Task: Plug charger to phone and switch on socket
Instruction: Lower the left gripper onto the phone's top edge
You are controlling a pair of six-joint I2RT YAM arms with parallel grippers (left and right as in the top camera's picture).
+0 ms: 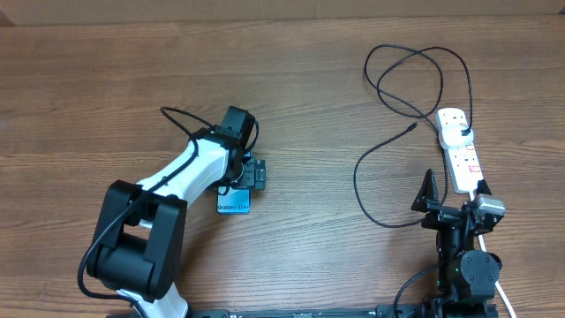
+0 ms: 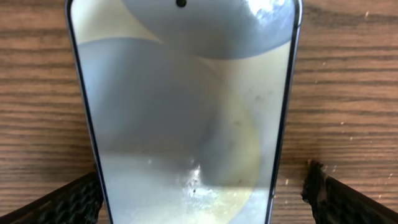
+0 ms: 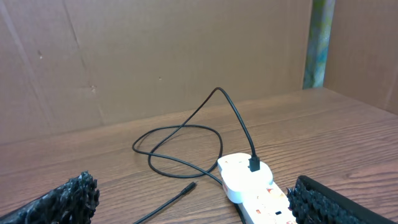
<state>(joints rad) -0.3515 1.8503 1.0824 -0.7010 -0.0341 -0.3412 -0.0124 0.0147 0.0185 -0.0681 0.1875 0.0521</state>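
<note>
Phone (image 1: 234, 205) lies flat on the table (image 1: 97, 79), well apart from the socket (image 1: 460, 150), off to its left.
- Left claw (image 2: 202, 196) sits low over the phone, jaws wide, one finger (image 2: 65, 202) down each long side.
- The left finger looks just beside the phone's edge. The other stands apart, bare wood showing between. No grip on it.
- The phone's long axis runs straight out from the claw, so a close would bite across the narrow width.
- The front-camera dot is at the end away from the claw. I judge the charging port to be at the claw end, hidden.

Socket's long axis runs away from the robot.
- Plug head (image 1: 455, 125) of the charger cable (image 1: 356, 181) sits in the far outlet.
- The cable loops out beyond the socket's far end, then swings wide to the socket's left.
- Connector tip (image 1: 415, 127) rests loose on the wood, left of the socket's far end.
- Red switches (image 1: 465, 162) run along the socket nearer than the plug head.
- Right claw (image 3: 193, 190) hovers at the socket's near end, jaws wide, holding nothing.

Judgement:
- The right arm is much the nearer to both tip and switches. The left arm is the only one near the phone.
- Tip and phone are well apart, so one must travel.
- The wood between socket and phone is open, but the slack loop left of the socket could snag or drag.
</note>
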